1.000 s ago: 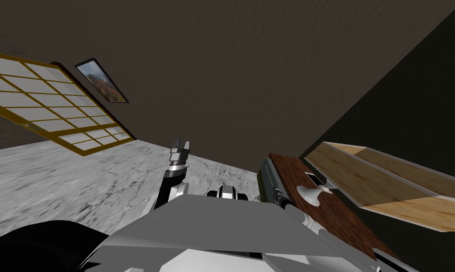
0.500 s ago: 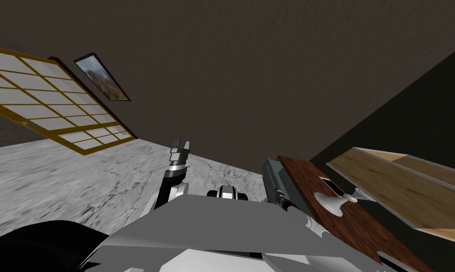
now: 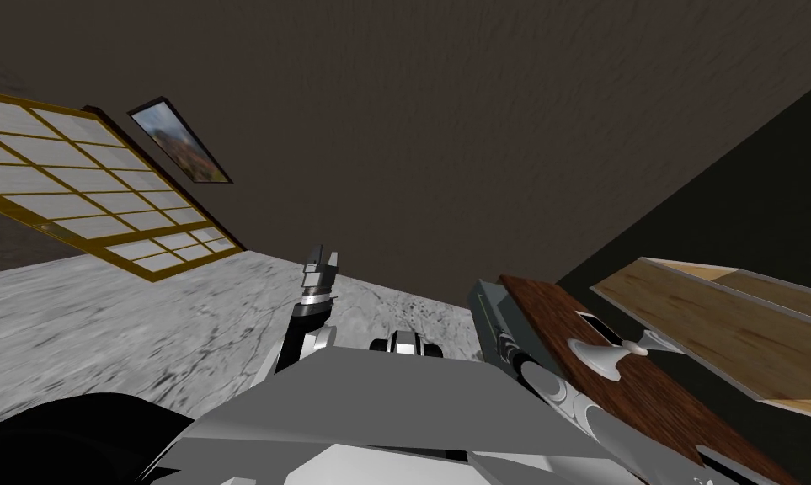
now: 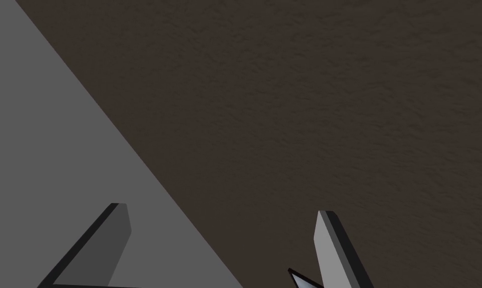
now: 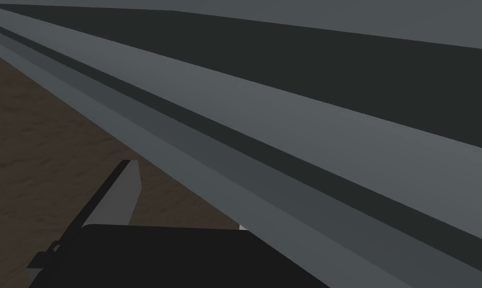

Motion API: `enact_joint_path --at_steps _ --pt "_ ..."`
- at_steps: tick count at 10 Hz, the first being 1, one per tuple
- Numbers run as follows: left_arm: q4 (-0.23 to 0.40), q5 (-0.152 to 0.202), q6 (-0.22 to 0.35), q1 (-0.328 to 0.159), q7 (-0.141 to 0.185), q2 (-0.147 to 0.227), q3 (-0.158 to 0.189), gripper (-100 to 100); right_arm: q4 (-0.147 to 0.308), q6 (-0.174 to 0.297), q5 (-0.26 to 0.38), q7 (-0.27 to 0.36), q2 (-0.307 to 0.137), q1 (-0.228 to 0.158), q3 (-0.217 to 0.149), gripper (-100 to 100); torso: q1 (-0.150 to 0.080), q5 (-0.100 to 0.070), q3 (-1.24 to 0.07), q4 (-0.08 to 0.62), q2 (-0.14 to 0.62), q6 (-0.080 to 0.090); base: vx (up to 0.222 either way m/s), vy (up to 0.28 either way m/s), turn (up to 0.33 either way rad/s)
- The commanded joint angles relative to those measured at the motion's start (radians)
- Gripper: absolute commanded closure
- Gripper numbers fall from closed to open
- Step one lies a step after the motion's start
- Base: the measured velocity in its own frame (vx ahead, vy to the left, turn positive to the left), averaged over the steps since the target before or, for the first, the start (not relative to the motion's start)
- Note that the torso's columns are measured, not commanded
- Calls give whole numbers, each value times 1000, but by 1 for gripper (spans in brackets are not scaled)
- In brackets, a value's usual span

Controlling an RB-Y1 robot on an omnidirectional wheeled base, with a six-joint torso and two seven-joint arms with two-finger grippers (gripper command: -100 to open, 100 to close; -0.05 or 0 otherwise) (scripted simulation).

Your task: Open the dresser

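The dresser (image 3: 555,313) looks rigid and weighty, best taken by its long silver-grey bar handle; left gripper (image 3: 320,257) idles, fingers apart; right gripper (image 3: 500,341) sits beside it, fingers unreadable.

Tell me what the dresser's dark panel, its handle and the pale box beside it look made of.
Dark panel: reddish-brown wood, streaky grain, matte.
Handle: probably metal, smooth silver-grey with a soft sheen.
Pale box: light, unstained-looking wood, straight grain, grey-edged rims.
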Motion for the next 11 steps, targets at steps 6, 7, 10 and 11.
enact_joint_path --at_steps 6,7,10,11 --pt "0 0 0 0 0 0 0 0 -71 -55 -75 13 -126 -19 3 -100 1 0 -1 0 -1 0 -16 59 -24" --pt "0 0 0 0 0 0 0 0 -74 -56 -79 17 -129 -19 4 0 -2 -1 -1 -1 -2 0 -2 9 1" --pt "0 0 0 0 0 0 0 0 -73 -56 -79 16 -129 -19 4 0 0 -1 -1 0 -1 0 0 0 0" --pt "0 0 0 0 0 0 0 0 -73 -56 -79 16 -129 -19 4 0 0 0 0 0 -1 0 0 0 0"
